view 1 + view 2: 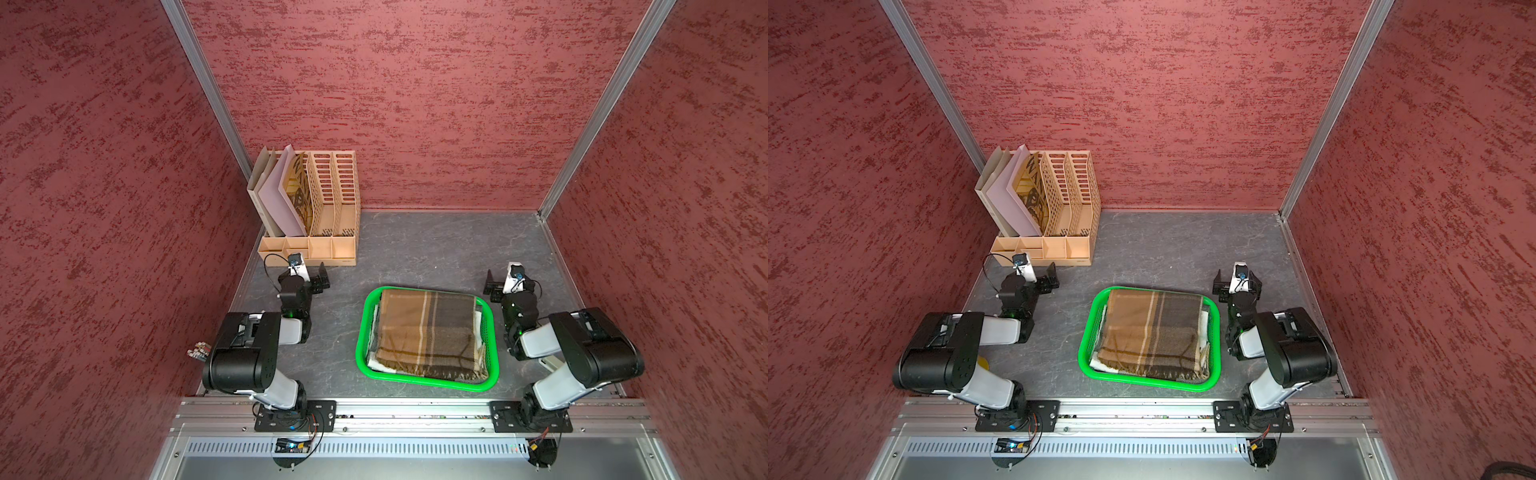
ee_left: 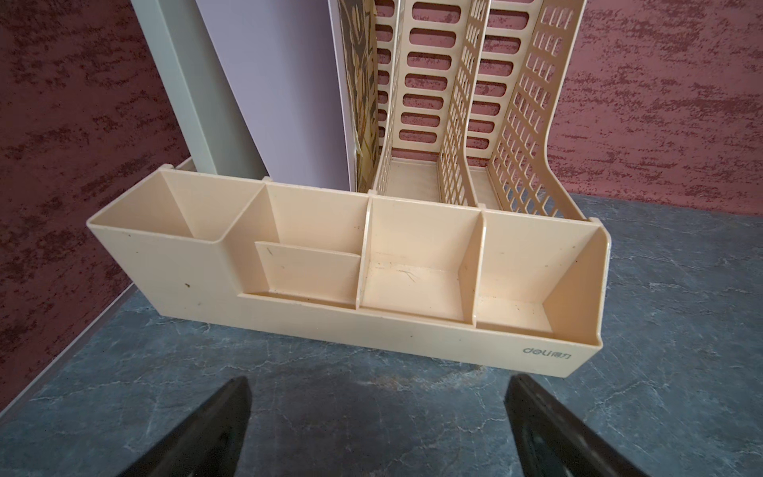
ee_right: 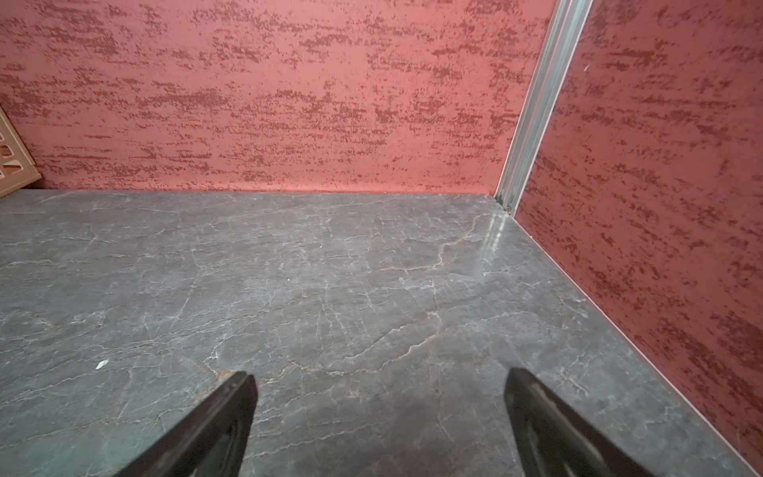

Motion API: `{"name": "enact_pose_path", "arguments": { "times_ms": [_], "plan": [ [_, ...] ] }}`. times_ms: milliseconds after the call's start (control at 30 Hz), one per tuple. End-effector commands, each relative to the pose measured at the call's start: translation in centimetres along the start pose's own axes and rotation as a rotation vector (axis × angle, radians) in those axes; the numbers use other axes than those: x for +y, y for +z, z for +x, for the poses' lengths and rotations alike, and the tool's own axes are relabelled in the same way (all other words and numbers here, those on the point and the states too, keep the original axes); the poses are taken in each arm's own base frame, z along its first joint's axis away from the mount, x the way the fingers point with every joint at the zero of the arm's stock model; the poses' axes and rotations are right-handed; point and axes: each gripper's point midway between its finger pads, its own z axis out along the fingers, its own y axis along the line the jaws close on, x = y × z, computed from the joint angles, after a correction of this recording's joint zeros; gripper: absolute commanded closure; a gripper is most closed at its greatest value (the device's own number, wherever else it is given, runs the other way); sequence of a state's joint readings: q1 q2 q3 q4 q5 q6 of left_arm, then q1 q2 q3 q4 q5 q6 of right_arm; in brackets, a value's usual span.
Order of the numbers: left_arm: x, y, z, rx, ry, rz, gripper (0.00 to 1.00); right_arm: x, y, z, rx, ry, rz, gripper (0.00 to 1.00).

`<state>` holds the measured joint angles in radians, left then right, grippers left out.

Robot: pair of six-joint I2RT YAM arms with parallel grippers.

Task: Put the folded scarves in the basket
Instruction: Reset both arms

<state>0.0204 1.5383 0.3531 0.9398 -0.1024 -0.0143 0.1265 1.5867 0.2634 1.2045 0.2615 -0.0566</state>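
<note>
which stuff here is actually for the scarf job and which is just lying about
For the job:
- green basket
- folded scarf, lying in it
- left gripper and right gripper, both open, empty

Just lying about:
- tan file organiser
- folders standing in it

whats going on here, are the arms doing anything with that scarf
Nothing is being handled right now. The folded plaid scarf lies inside the green basket, so the job looks done. The arms sit either side of it, apart from it. The left tool and right tool are open and empty.
</note>
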Motion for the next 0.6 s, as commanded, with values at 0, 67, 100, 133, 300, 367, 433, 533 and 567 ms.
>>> {"name": "enact_pose_path", "arguments": {
  "times_ms": [0, 67, 100, 133, 300, 367, 433, 533, 567],
  "plan": [
    [-0.42, 0.04, -0.27, -0.002, -0.006, 0.015, 0.0, -0.83, 1.97, 0.46, 0.1, 0.024, 0.024, 0.02],
    [-0.46, 0.05, -0.2, 0.0, -0.001, 0.011, 0.0, -1.4, 2.15, 0.61, 0.116, 0.053, 0.024, 0.02],
    [-0.55, 0.07, -0.34, -0.004, 0.003, 0.011, 0.0, -1.42, 2.13, 0.52, 0.107, 0.051, 0.025, 0.02],
    [-0.55, 0.06, -0.27, -0.003, 0.003, 0.011, 0.0, -1.36, 2.08, 0.58, 0.111, 0.052, 0.023, 0.02],
    [-0.58, 0.05, -0.3, -0.004, 0.002, 0.012, 0.0, -1.42, 2.03, 0.51, 0.107, 0.051, 0.023, 0.01],
    [-0.54, 0.06, -0.28, -0.003, 0.002, 0.01, 0.0, -1.43, 2.04, 0.55, 0.108, 0.051, 0.024, 0.02],
    [-0.55, 0.06, -0.28, -0.003, 0.002, 0.011, 0.0, -1.43, 2.05, 0.53, 0.107, 0.051, 0.025, 0.02],
    [-0.54, 0.07, -0.31, -0.004, 0.003, 0.01, 0.0, -1.45, 2.06, 0.49, 0.106, 0.051, 0.025, 0.02],
    [-0.55, 0.05, -0.3, -0.004, 0.002, 0.011, 0.0, -1.41, 2.09, 0.48, 0.107, 0.051, 0.024, 0.01]
  ]
}}
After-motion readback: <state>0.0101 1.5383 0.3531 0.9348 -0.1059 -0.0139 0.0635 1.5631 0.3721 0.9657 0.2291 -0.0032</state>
